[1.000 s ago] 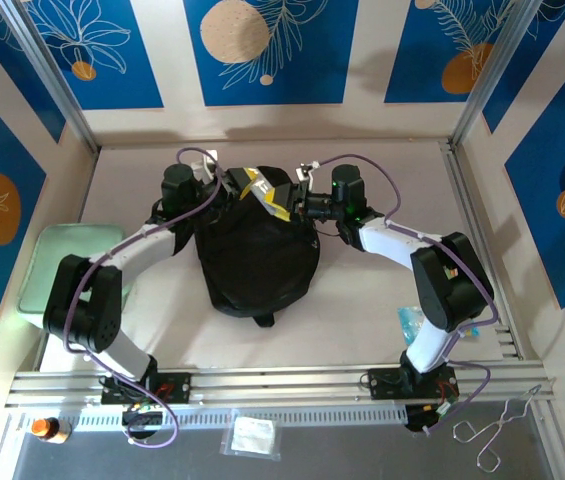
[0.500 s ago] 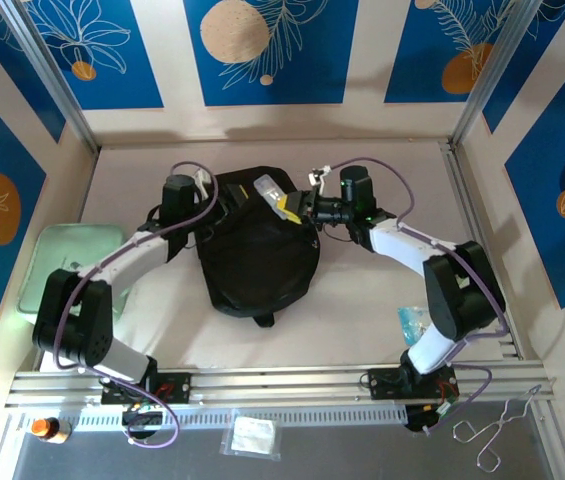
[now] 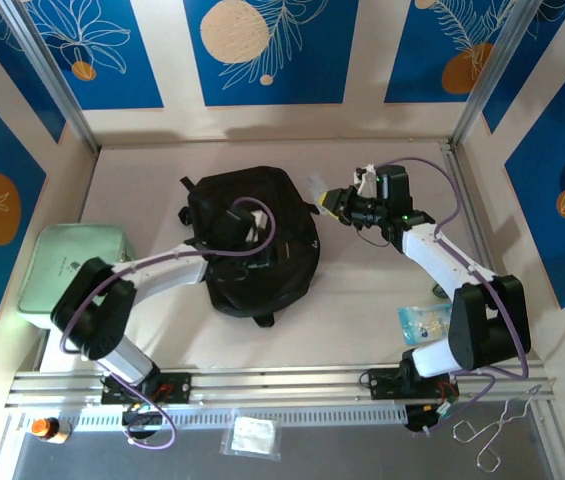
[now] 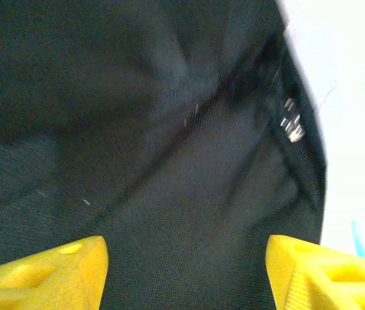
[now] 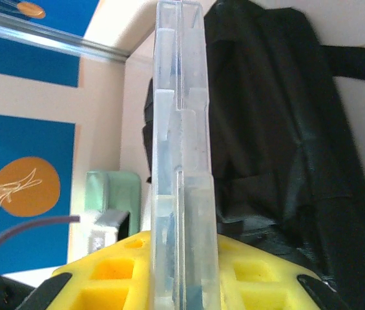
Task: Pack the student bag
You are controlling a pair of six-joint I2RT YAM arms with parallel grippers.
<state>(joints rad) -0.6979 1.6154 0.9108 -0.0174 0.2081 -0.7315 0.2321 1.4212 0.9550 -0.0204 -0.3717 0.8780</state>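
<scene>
Found student bag (image 3: 262, 250) lying flat on table (image 3: 362, 290), left gripper (image 4: 185, 258) spread wide and empty above it. Noted right gripper (image 5: 182, 271) clamped on clear plastic case (image 5: 182, 161) at bag's 2 o'clock. Judged packing unfinished: case not yet inside.

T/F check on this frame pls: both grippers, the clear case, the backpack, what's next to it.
1. The right gripper grips a clear plastic case. True.
2. The left gripper is shut on the student bag. False: its jaws stand apart facing the black fabric, nothing between them.
3. The clear plastic case lies inside the student bag. False: it is held outside, off the bag's right edge.
4. A pale green tray sits left of the student bag. True.
</scene>
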